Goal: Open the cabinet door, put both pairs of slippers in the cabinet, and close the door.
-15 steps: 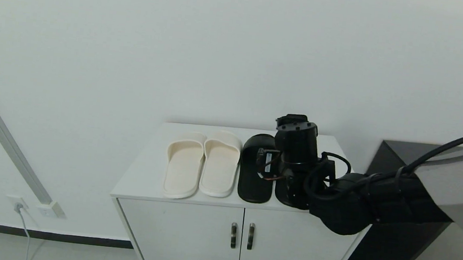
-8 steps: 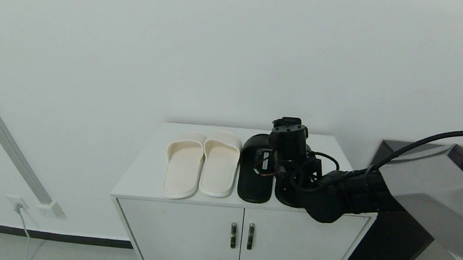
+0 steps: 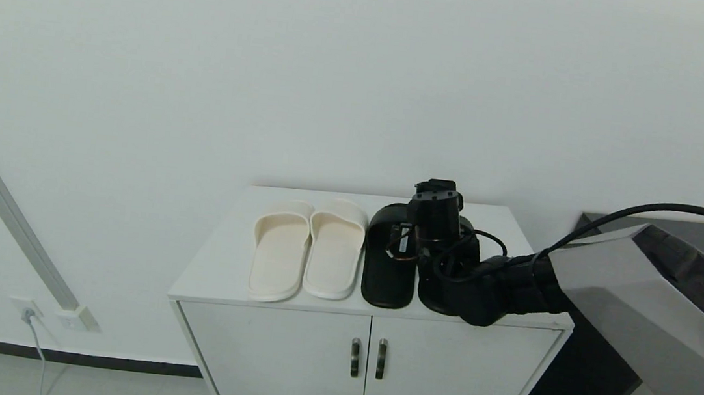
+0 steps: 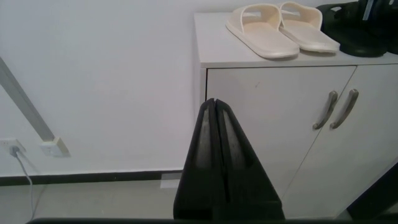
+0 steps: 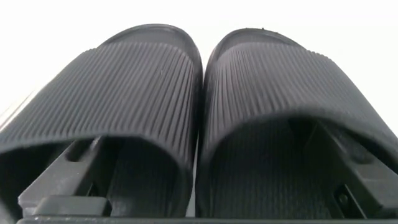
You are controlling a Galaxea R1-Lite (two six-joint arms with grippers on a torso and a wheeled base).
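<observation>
Nothing stowed yet: cabinet (image 3: 213, 274) doors (image 3: 282, 367) shut, white pair (image 3: 307, 252) on top, black pair (image 3: 386, 279) at its 3 o'clock, right gripper (image 3: 427, 231) jaws wide inside them, left gripper (image 4: 214, 109) jaws together.

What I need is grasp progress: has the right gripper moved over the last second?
Yes. The right gripper sank and pushed farther back over the cabinet, toward the wall.
</observation>
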